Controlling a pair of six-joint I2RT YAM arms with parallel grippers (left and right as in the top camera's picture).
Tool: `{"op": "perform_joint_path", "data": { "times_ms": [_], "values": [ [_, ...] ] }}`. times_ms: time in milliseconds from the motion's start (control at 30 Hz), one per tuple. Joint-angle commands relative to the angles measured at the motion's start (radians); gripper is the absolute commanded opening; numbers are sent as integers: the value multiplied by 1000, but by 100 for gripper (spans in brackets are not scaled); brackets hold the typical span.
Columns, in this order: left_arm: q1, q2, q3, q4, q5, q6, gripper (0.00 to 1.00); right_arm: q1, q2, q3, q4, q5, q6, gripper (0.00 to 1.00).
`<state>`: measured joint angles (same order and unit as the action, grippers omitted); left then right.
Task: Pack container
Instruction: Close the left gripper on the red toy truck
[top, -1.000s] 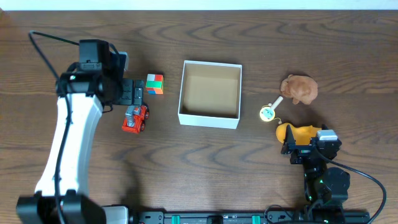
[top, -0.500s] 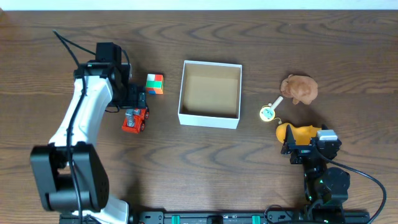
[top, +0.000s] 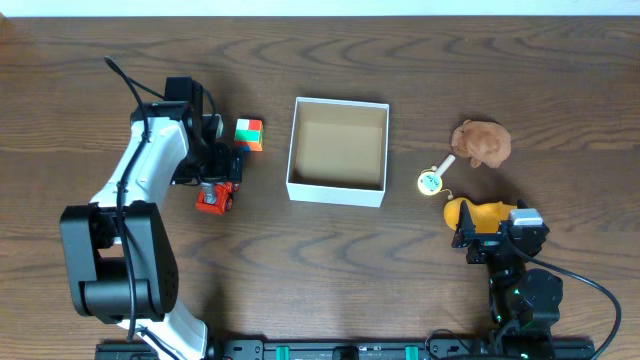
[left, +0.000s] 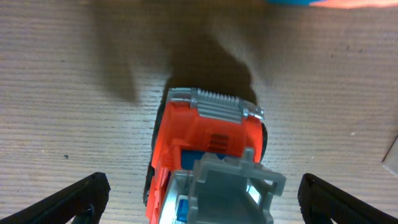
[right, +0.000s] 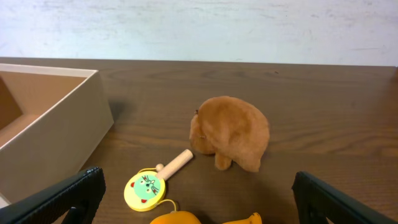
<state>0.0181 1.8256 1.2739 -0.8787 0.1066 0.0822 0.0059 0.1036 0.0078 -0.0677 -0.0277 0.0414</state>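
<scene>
The container (top: 336, 191), a shallow white box with a tan bottom, sits mid-table and holds nothing. To its left lies a red and grey toy truck (top: 215, 199), with my left gripper (top: 217, 176) right above it. In the left wrist view the truck (left: 208, 134) lies between the open left gripper (left: 202, 190) fingers, and both fingers stand apart from it. My right gripper (top: 478, 240) is open near the front right, just in front of an orange-yellow toy (top: 478, 213). Nothing lies between the right gripper (right: 199, 202) fingers.
A coloured cube (top: 249, 134) sits between the truck and the container. Right of the container are a brown plush (top: 482, 143) and a yellow round paddle with a wooden handle (top: 432, 179). In the right wrist view the container wall (right: 56, 137) is at the left.
My left arm has swung right and toward the front, bringing its open gripper down over the toy truck. The right arm and all objects have stayed put.
</scene>
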Motion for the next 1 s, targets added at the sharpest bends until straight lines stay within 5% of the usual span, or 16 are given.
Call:
{"op": "perform_joint_path", "data": {
  "times_ms": [0, 967],
  "values": [
    [5, 4, -33, -2, 14, 41, 98, -8, -3, -2, -3, -6, 6, 99],
    [4, 42, -76, 92, 13, 48, 98, -8, -3, -2, -3, -6, 6, 99]
  ]
}}
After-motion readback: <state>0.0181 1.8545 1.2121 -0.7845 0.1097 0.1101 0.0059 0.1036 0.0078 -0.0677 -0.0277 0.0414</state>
